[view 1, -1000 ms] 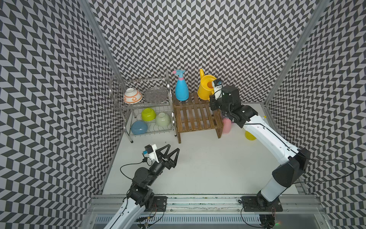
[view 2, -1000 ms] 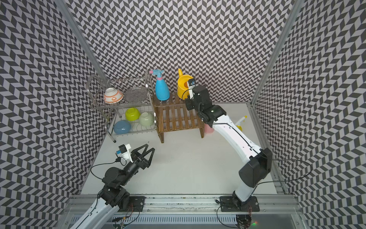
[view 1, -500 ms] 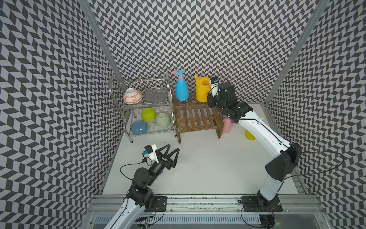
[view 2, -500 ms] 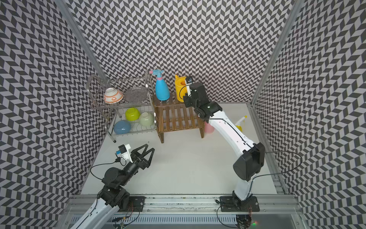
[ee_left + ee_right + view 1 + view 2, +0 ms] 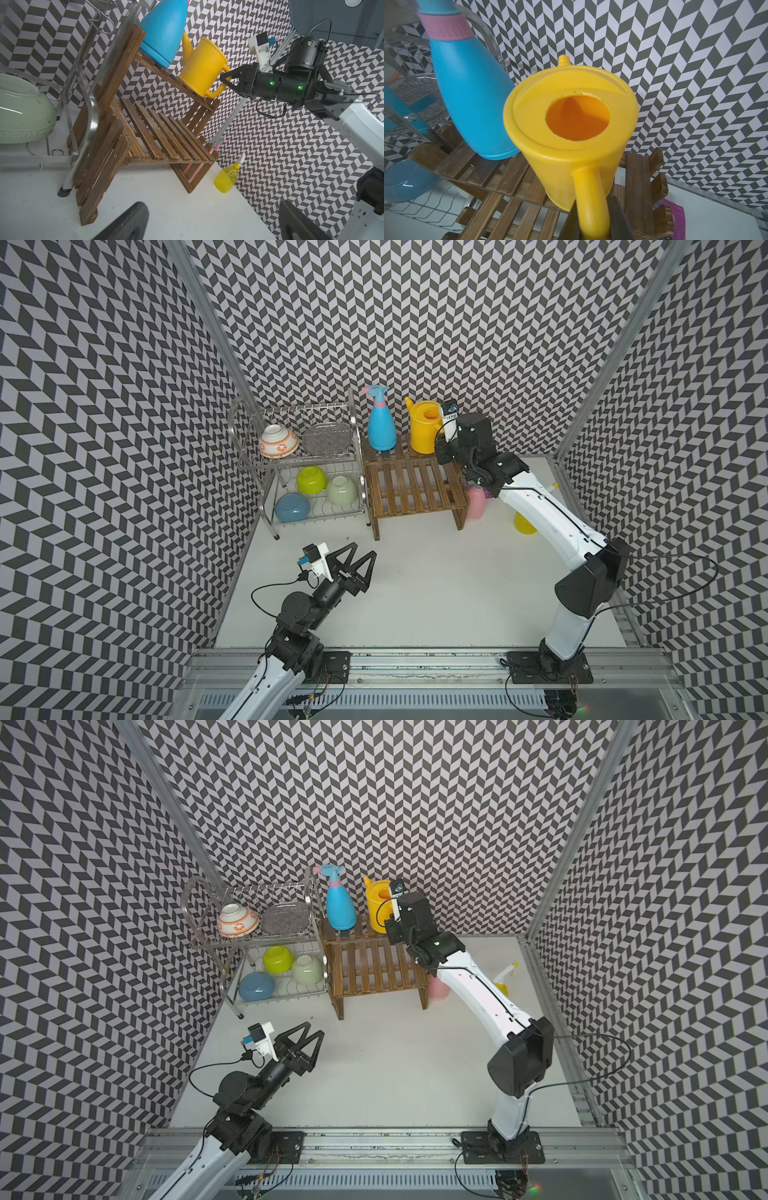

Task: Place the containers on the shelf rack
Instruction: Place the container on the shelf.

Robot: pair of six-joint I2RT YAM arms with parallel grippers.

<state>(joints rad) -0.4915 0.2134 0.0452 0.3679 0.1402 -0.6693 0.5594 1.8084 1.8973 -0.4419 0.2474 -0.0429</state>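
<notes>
Since a second ago the watering can (image 5: 424, 427) has swung from a tilt above the right end of the shelf rack (image 5: 411, 489) to upright on the upper tier, a little further left. It now stands just beside the blue spray bottle (image 5: 381, 427), spout turned toward the bottle and the back wall (image 5: 457, 344). My right fingers (image 5: 223, 78) are clamped narrow on its handle, reaching in from the right. Whether the base sits flat on the slats I cannot tell; from the left wrist view it seems to rest close to the tier's near edge.

That edge is my worry. If I let go with the base overhanging or not fully down, the can could tip forward onto the lower tier. The handle is a closed loop, so pulling back before my fingers spread clear could drag the can off with me. A nudge leftward would knock the blue bottle, which has the wire dish rack (image 5: 291, 408) close on its left.

Room is best to the right and upward: the right end of the upper tier is bare, and so is the whole lower tier. Below my arm the pink bottle (image 5: 476, 504) stands on the counter (image 5: 415, 593) just beside the rack's right leg, with the translucent yellow bottle (image 5: 226, 178) further right — so I should not drop low while leaving. My left fingers (image 5: 363, 551) are spread wide, holding nothing, over the near-left counter, well apart from all this.
</notes>
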